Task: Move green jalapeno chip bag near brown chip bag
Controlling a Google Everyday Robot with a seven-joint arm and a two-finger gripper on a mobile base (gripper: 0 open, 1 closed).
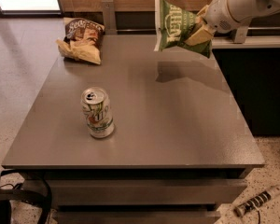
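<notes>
The green jalapeno chip bag (pixel 176 26) hangs in the air above the table's far right part, held on its right side by my gripper (pixel 199 31), which is shut on it. My white arm reaches in from the upper right. The brown chip bag (pixel 81 39), dark brown with a tan lower part, lies on the table's far left corner, well to the left of the green bag. The green bag's shadow falls on the table beneath it.
A silver and green soda can (pixel 97 113) stands upright at the table's front left. The grey table (pixel 168 125) has drawers below its front edge. A dark counter (pixel 252 78) stands right of the table. A wooden wall runs behind.
</notes>
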